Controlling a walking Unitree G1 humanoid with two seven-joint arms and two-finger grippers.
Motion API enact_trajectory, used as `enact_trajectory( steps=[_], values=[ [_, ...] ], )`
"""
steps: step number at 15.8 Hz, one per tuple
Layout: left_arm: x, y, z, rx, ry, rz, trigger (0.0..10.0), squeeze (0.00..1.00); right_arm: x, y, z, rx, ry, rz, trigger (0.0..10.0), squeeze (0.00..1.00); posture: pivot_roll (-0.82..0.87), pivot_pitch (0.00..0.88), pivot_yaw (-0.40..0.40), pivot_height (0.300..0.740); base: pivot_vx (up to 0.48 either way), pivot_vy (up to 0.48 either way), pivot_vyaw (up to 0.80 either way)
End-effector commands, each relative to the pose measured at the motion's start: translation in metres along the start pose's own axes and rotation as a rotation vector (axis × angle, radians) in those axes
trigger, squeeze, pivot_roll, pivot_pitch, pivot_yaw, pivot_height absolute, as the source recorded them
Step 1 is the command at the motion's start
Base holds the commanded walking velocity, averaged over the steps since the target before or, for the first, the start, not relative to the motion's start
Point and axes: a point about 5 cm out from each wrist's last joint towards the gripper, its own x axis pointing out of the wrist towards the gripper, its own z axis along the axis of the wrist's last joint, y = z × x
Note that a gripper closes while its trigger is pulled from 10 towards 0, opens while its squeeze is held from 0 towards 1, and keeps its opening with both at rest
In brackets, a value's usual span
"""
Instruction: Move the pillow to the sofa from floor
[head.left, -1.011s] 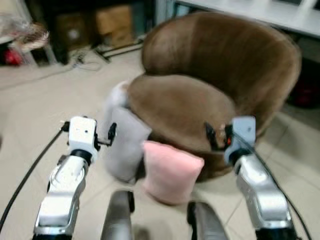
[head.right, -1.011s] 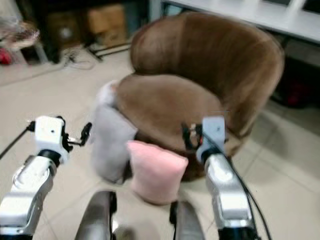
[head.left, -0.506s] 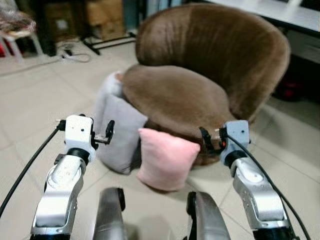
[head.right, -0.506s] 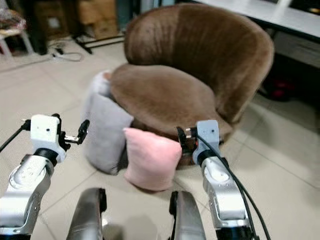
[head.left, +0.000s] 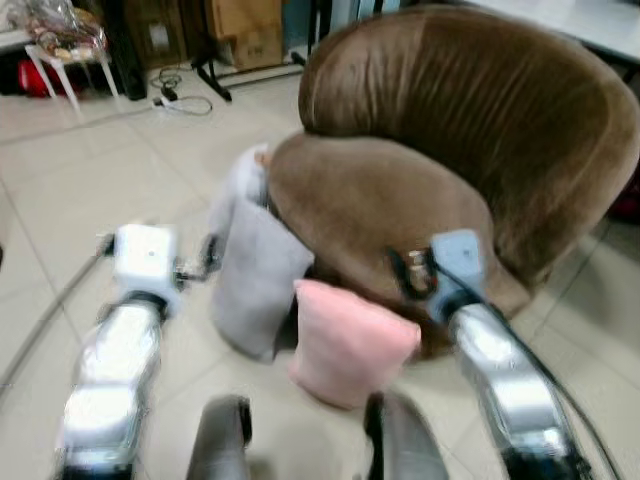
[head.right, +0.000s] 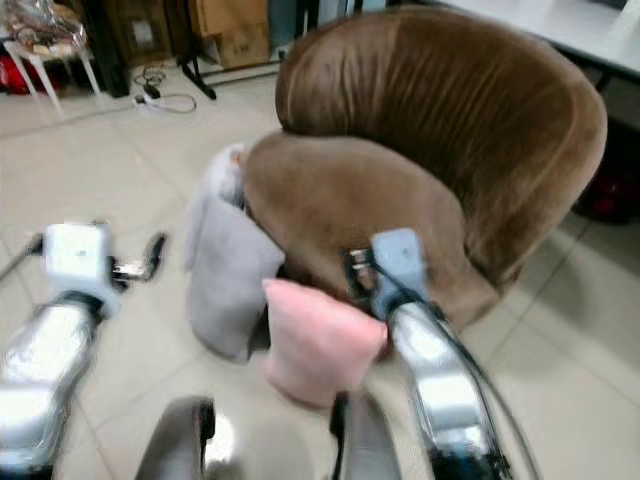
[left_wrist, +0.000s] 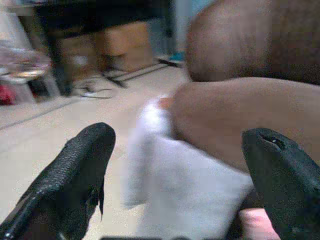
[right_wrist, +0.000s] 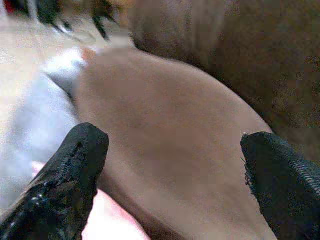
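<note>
A pink pillow (head.left: 349, 341) stands on the tiled floor, leaning against the front of a round brown sofa chair (head.left: 470, 150). A grey pillow (head.left: 255, 275) leans against the chair's left side, just left of the pink one. My left gripper (head.left: 205, 258) is raised left of the grey pillow, open and empty; its two fingers (left_wrist: 75, 170) frame the grey pillow (left_wrist: 185, 190) and the chair seat in the left wrist view. My right gripper (head.left: 405, 275) hovers above the pink pillow's right side, open and empty, its fingers (right_wrist: 65, 175) wide apart before the brown seat (right_wrist: 170, 135).
Cardboard boxes (head.left: 245, 30), a dark stand and cables (head.left: 180, 95) lie at the back left, with a small white stool (head.left: 60, 60) farther left. A pale desk edge (head.right: 560, 25) runs behind the chair. My own legs (head.left: 225, 440) are at the bottom.
The camera has shifted and the picture is blurred by motion. The chair and pillows appear slightly closer. Both grippers stay raised and open.
</note>
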Motion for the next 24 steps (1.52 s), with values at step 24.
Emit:
enact_trajectory(
  steps=[24],
  values=[
    [0.0005,0.0038,-0.0006,0.05,0.013,0.008,10.0,0.0,0.0024,-0.0025,-0.0049,-0.021,0.029,0.095,10.0,0.0,-0.07,0.0,-0.049,0.405,0.026,0.0,0.0]
  ],
)
